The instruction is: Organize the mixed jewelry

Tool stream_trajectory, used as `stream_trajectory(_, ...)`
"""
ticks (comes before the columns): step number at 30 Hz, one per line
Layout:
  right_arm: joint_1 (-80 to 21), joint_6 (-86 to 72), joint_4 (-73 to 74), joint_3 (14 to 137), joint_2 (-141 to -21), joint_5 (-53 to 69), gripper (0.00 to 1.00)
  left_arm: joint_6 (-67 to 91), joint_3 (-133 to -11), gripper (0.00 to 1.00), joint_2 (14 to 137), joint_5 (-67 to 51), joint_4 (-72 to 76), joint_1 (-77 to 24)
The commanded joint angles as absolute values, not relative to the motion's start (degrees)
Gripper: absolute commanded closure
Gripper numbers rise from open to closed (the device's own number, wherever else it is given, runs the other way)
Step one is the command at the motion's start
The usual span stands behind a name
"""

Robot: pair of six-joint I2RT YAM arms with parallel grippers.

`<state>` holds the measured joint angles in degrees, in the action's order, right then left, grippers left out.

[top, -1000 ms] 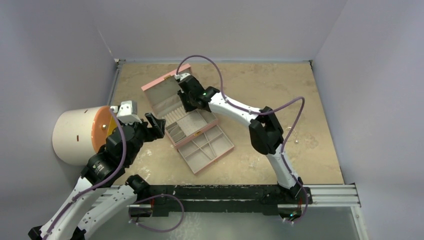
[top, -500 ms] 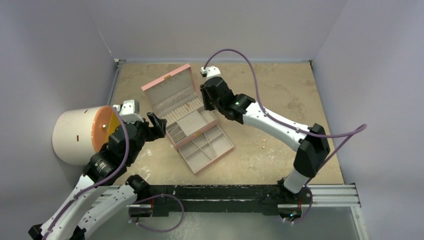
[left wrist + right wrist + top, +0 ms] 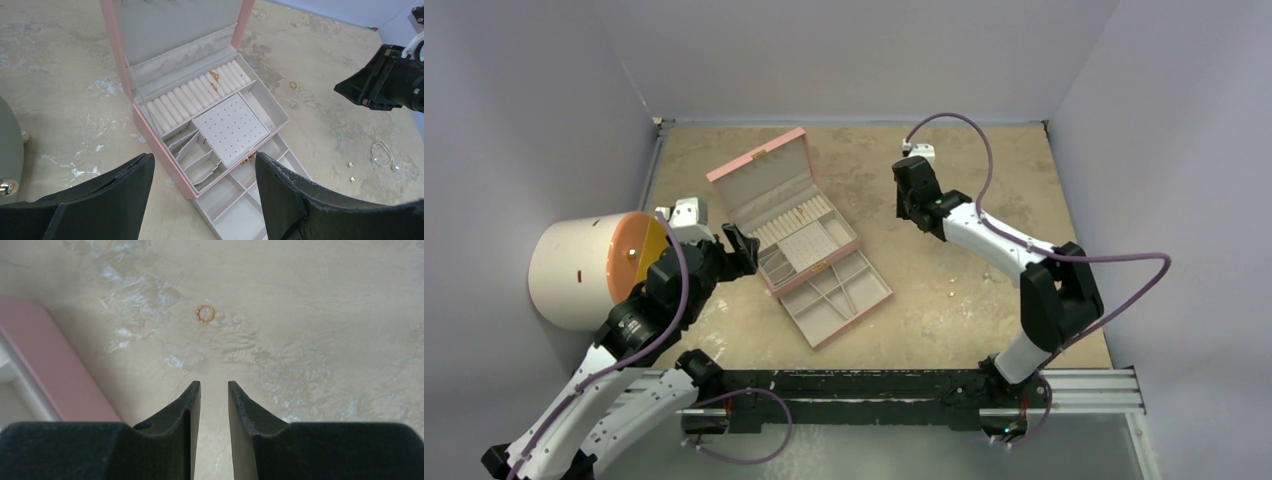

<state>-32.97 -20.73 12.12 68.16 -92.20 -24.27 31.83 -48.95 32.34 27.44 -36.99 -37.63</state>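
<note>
The pink compartmented box (image 3: 769,160) stands open at the table's middle left, its drawer (image 3: 834,300) pulled out in front. Two gold rings (image 3: 214,81) sit in its ring rolls. A loose gold ring (image 3: 204,314) lies on the table right of the box, also in the left wrist view (image 3: 292,85). A thin silver hoop (image 3: 382,152) and two tiny gold pieces (image 3: 350,163) lie further right. My right gripper (image 3: 214,384) hovers near the loose ring, jaws a narrow gap apart, empty. My left gripper (image 3: 205,170) is wide open, empty, left of the box.
A white cylinder with an orange face (image 3: 574,270) lies against the left wall beside my left arm. Grey walls close the table at the left, back and right. The box lid (image 3: 175,25) stands upright.
My right arm has swung from over the box's ring rolls to the right, now over bare table beside the box. My left arm has barely moved.
</note>
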Motion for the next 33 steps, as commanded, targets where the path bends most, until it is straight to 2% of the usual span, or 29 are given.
stream_trajectory(1, -31.15, -22.97, 7.43, 70.10, -96.11, -22.22, 0.71, 30.77, -49.04, 0.26, 32.54, 27.81, -35.21, -37.61)
stream_trajectory(17, -27.17, -25.51, 4.29, 82.41, -113.25, -19.22, 0.72, 30.76, -49.02, 0.26, 32.66, 28.28, -35.42, -37.52)
stream_trajectory(33, -26.91, -27.26, 5.04, 86.85, -120.19, -18.71, 0.74, 30.67, -49.03, 0.26, 32.90, 27.99, -35.33, -37.03)
